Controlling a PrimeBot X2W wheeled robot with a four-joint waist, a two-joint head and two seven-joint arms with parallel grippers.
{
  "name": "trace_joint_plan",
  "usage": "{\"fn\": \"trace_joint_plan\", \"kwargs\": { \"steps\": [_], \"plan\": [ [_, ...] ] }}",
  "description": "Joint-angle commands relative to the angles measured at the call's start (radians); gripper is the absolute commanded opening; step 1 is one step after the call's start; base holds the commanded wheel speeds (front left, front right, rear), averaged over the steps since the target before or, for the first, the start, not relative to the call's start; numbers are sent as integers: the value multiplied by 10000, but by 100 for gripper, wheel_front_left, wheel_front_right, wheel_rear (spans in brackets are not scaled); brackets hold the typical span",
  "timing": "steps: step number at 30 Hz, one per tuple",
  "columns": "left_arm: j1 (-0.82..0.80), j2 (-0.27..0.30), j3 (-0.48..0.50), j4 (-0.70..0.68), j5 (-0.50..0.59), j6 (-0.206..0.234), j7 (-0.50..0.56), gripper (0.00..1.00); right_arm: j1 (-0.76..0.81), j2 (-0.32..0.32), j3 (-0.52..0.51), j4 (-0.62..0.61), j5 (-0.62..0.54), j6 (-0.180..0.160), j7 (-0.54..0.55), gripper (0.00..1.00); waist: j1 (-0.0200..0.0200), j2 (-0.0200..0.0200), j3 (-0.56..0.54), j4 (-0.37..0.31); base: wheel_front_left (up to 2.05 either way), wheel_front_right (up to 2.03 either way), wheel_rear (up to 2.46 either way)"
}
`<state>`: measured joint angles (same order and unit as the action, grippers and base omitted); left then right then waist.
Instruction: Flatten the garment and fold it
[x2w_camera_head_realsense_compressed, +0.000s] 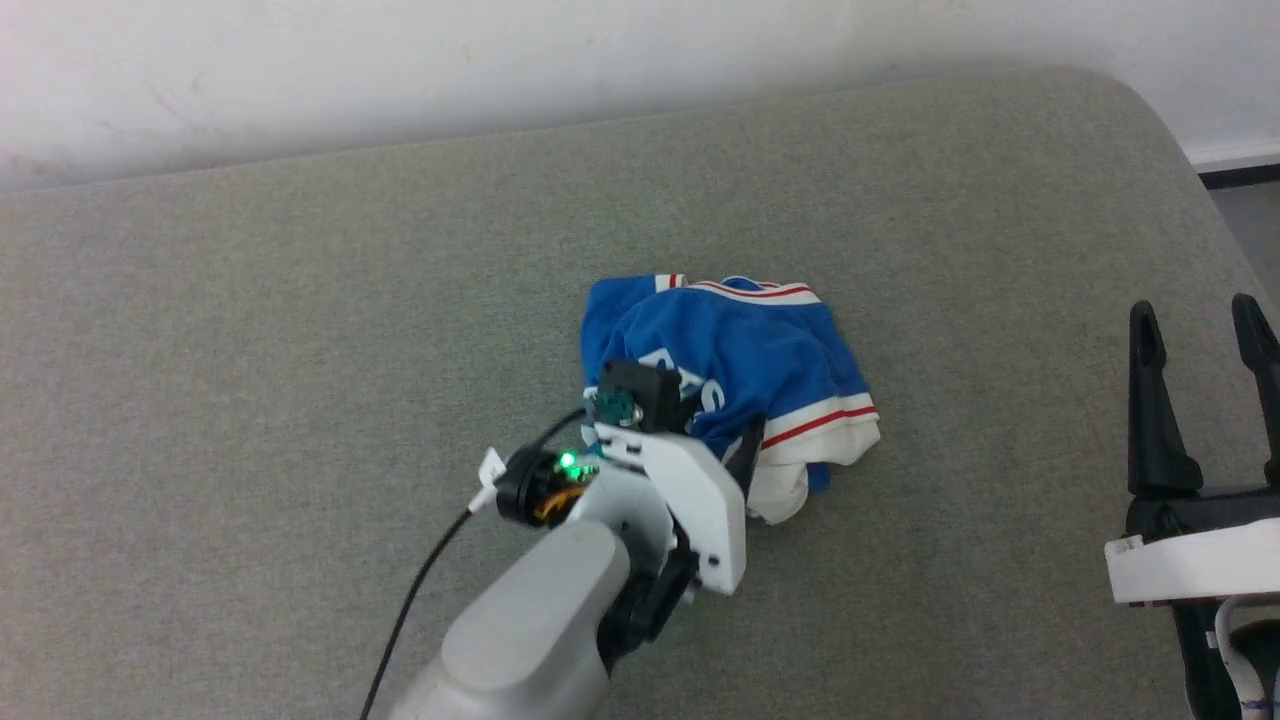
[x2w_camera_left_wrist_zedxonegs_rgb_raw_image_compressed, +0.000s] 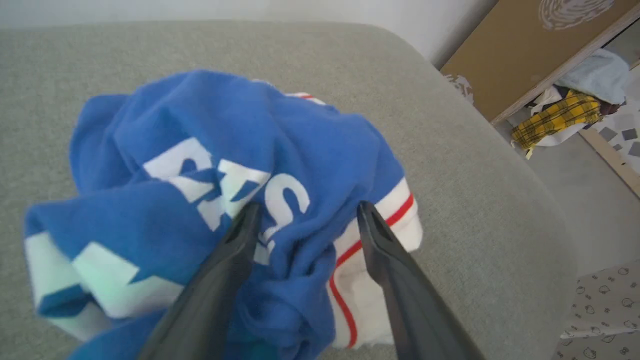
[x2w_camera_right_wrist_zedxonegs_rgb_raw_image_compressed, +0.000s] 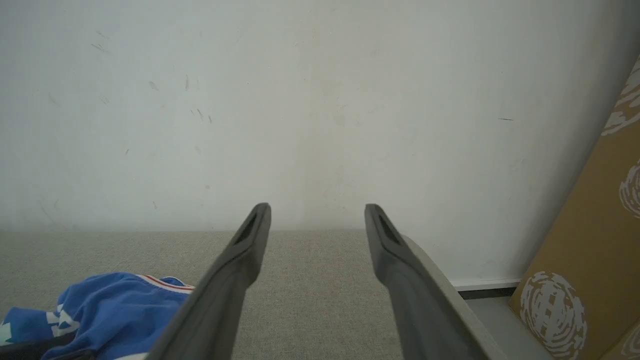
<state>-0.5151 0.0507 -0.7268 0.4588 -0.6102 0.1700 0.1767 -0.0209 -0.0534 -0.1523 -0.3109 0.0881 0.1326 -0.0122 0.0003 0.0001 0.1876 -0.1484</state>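
The garment (x2w_camera_head_realsense_compressed: 735, 360) lies crumpled in a heap on the grey padded surface (x2w_camera_head_realsense_compressed: 300, 330), royal blue with white lettering, red-and-white striped trim and a white sleeve at its near right. My left gripper (x2w_camera_head_realsense_compressed: 700, 425) reaches into the heap's near side from above. In the left wrist view the left gripper (x2w_camera_left_wrist_zedxonegs_rgb_raw_image_compressed: 305, 210) is open, its fingers spread over blue folds of the garment (x2w_camera_left_wrist_zedxonegs_rgb_raw_image_compressed: 225, 140) that bulge between them without being pinched. My right gripper (x2w_camera_head_realsense_compressed: 1197, 315) stands open and empty at the far right, well clear of the cloth. The right wrist view shows that gripper (x2w_camera_right_wrist_zedxonegs_rgb_raw_image_compressed: 317, 210) pointing at the wall, with the garment (x2w_camera_right_wrist_zedxonegs_rgb_raw_image_compressed: 110, 310) at lower left.
The padded surface ends at a white wall (x2w_camera_head_realsense_compressed: 500, 60) behind and rounds off at its right edge (x2w_camera_head_realsense_compressed: 1180, 130), where the floor drops away. A brown patterned board (x2w_camera_left_wrist_zedxonegs_rgb_raw_image_compressed: 520, 45) and a pile of clothes (x2w_camera_left_wrist_zedxonegs_rgb_raw_image_compressed: 565, 117) lie beyond that edge.
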Motion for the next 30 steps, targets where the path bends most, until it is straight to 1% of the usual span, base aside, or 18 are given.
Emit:
{"fn": "trace_joint_plan", "kwargs": {
  "steps": [1,3,5,6,7,9,12,15,17,19,20,21,22,24,27,30],
  "plan": [
    [-429,-3,-41,-172,-238,94,-433,100,-109,31,23,12,59,-19,-26,100,-3,-1,-49,110,0,0,0],
    [-662,-3,123,-521,-574,116,-1084,100,-63,31,29,18,83,-19,0,100,-3,-1,-126,210,0,0,0],
    [-787,10,473,-931,-655,156,-1847,100,3,31,1,13,86,-19,28,100,-3,-1,-202,314,0,0,0],
    [-768,117,683,-1188,-636,171,-2248,100,42,31,-10,13,83,-19,40,100,-3,-1,-236,362,0,0,0],
    [-696,317,868,-1463,-567,191,-2635,100,88,31,-14,21,82,-19,54,100,-3,-1,-270,409,0,0,0],
    [-454,988,1084,-2125,-178,145,-3470,100,196,31,-5,68,97,-19,74,100,-3,-1,-332,485,0,0,0],
    [455,1980,1754,-3218,287,569,-4169,100,348,31,10,145,149,-19,41,100,-3,-1,-394,548,0,0,0],
    [1743,2766,2513,-4464,876,1105,-4357,100,539,31,-74,263,230,-19,12,100,-3,-1,-443,649,0,0,0],
    [2592,3135,2993,-5385,1642,1370,-4375,100,701,31,-113,359,253,-19,41,100,-3,-1,-443,775,0,0,0],
    [3558,3420,3279,-5925,2499,1681,-4379,100,824,31,-62,480,283,-19,54,100,-3,-1,-453,844,0,0,0],
    [4031,3439,3381,-6090,2775,1821,-4380,100,866,31,-42,548,305,-19,53,100,-3,-1,-456,864,0,0,0],
    [4455,3333,3488,-6240,2897,1932,-4381,100,897,31,-54,603,328,-19,54,100,-3,-1,-458,898,0,0,0],
    [4802,3173,3588,-6392,2959,1983,-4381,100,915,32,-86,641,349,-19,44,100,-3,-1,-453,939,0,0,0],
    [5273,2779,3759,-6651,2996,1952,-4382,100,905,32,-132,691,437,-19,88,100,-3,-1,-413,1043,0,0,0],
    [5490,2250,3896,-6847,3167,1688,-4383,100,652,3,-104,639,577,-19,307,100,-3,-1,-316,1201,0,0,0],
    [5343,1867,3890,-6797,3414,1284,-4383,100,165,-438,93,581,852,-19,908,100,-3,-1,-114,1355,0,0,0]
  ]
}}
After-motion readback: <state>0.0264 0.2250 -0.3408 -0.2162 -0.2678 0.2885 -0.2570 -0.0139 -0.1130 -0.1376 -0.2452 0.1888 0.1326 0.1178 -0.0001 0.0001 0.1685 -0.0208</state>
